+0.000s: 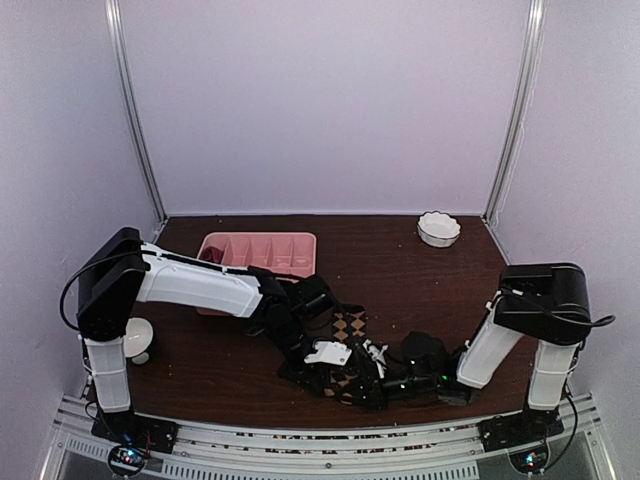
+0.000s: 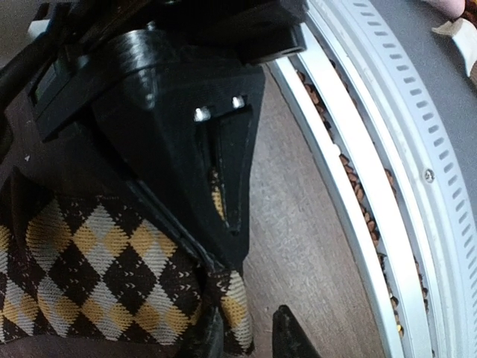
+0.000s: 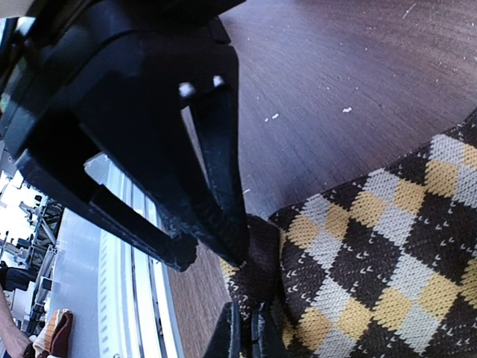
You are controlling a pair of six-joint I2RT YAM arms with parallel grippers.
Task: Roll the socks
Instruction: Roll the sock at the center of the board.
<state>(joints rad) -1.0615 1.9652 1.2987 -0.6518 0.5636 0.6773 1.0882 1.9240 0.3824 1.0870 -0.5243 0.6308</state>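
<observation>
One sock is in play: the checkered sock (image 1: 348, 325), lying at about six o'clock on the surface (image 1: 420, 290), close to the near edge. The right end effector (image 3: 240, 294) is clamped on a corner of it. The left end effector (image 2: 257, 291) stands narrow around another edge, though I cannot tell if it bites. Crowded like this, they might knock fingers, or a thin pinch could slip free.

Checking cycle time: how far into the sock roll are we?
Nothing looks done: the checkered sock shows no roll yet. In hand: the right gripper is shut on its edge, and the left gripper sits at the fabric, grip unclear. Left: the whole roll.
</observation>
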